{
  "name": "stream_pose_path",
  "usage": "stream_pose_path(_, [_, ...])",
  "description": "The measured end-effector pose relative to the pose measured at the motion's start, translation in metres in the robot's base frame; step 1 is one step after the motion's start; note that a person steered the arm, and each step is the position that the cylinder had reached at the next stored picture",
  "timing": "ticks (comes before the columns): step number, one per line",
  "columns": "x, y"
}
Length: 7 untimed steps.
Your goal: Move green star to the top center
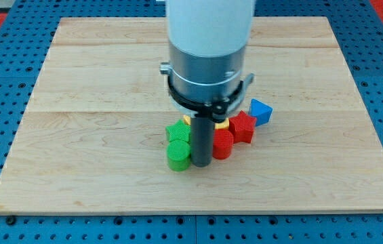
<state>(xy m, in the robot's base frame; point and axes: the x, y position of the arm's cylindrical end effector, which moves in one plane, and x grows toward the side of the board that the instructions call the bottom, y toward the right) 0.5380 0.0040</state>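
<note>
The green star [176, 131] lies near the board's middle, a little toward the view's bottom, partly hidden by the rod. Just below it sits a green cylinder [177, 155]. My tip [201, 165] rests on the board right beside the green cylinder, on its right, and to the lower right of the green star. A red cylinder [223, 144] sits just right of the rod. A red star [242, 126] and a blue block [261, 111] lie further to the right. Yellow blocks [222, 124] peek out behind the rod.
The wooden board [96, 81] lies on a blue pegboard surface. The arm's white and grey body [208, 47] covers the board's top centre in the view. The blocks form one tight cluster around the rod.
</note>
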Motion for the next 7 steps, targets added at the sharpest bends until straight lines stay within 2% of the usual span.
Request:
stream_pose_path(4, [-0.068,-0.076])
stream_pose_path(5, [-0.046,-0.089])
stream_pose_path(6, [-0.049,-0.134])
stream_pose_path(7, [-0.087,-0.104])
